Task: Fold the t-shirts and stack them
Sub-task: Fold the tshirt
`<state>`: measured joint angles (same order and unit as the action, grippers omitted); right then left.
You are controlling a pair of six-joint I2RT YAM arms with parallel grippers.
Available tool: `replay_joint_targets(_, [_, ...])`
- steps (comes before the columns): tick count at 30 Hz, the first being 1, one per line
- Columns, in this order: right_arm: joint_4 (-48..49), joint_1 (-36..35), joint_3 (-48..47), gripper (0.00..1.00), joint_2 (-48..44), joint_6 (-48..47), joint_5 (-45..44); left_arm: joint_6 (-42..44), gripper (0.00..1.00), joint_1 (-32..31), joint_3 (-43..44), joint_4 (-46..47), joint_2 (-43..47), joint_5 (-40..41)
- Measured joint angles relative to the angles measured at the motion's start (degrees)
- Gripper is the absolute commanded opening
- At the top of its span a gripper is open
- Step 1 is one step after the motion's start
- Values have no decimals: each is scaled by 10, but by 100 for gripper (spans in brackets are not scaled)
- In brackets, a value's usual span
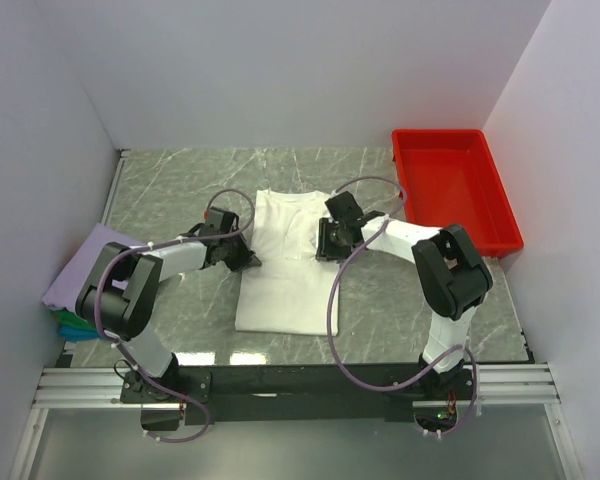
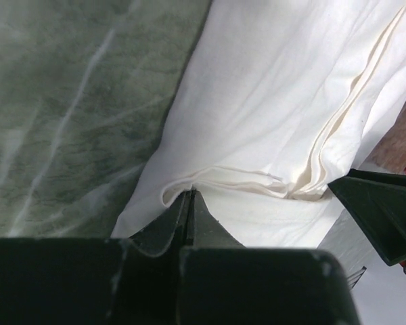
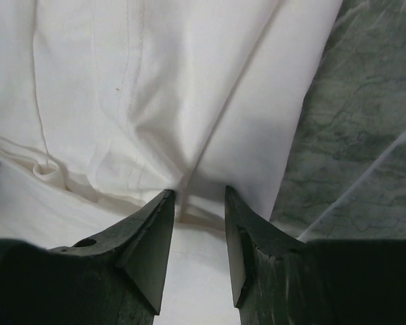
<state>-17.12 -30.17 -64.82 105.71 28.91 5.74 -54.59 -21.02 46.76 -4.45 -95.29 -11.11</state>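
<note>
From above, the white shirt (image 1: 280, 280) lies in the middle of the frame on a grey-green marbled table (image 1: 180, 180), folded into a long, smooth rectangle. The left gripper (image 1: 248, 260) sits at its left edge and the right gripper (image 1: 323, 250) on its right half. A glossy red plastic tray (image 1: 450, 190) stands at upper right. A stack (image 1: 90, 265) of folded shirts lies at the far left, with lavender on top and green and blue edges showing below.

In the left wrist view, soft matte shirt (image 2: 271, 101) fills the upper right, with layered hems running in a long crease. Veined table (image 2: 68, 101) fills the upper left. The left gripper (image 2: 191, 198) is pressed closed at lower centre, nipping the curled edge of the shirt.

In the right wrist view, shirt (image 3: 155, 88) covers most of the frame, showing stitched seams and shallow folds, with table (image 3: 365, 135) at right. The right gripper (image 3: 198, 203) has its black wedge fingers partly apart. Their tips are down on the cloth, and a thin crease runs into the gap, unpinched.
</note>
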Motion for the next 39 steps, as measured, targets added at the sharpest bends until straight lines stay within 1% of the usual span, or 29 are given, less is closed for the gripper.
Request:
replay_joint_targets(8, [-7, 38, -5, 43, -4, -3, 10, 11, 2, 30, 27, -34, 7, 3])
replay_joint_targets(14, [-14, 50, 22, 43, -83, 2, 12, 14, 11, 35, 37, -40, 48, 4])
replay_joint_targets(16, [-10, 48, 33, 43, -109, 7, 17, 14, 12, 35, 36, -40, 59, 3])
replay_joint_targets(17, [-2, 47, 45, 43, -121, 13, 20, 14, 13, 35, 30, -36, 66, 3])
replay_joint_targets(18, [4, 45, 62, 43, -135, 17, 22, 14, 19, 35, 23, -36, 74, 3])
replay_joint_targets(19, [13, 43, 84, 43, -151, 21, 27, 14, 21, 35, 12, -38, 85, 3])
replay_joint_targets(23, [14, 33, 168, 43, -211, 46, 40, 12, 23, 35, -43, -49, 140, 4])
replay_joint_targets(28, [23, -2, 231, 43, -263, 76, 52, 12, 25, 30, -84, -70, 199, 0])
replay_joint_targets(33, [42, -63, 311, 43, -344, 118, 79, 14, 34, 17, -137, -102, 287, 0])
replay_joint_targets(37, [37, -85, 359, 43, -406, 155, 95, 10, 35, 5, -179, -123, 361, -8])
replay_joint_targets(39, [40, -98, 359, 43, -419, 168, 102, 3, 32, -15, -189, -133, 388, -10])
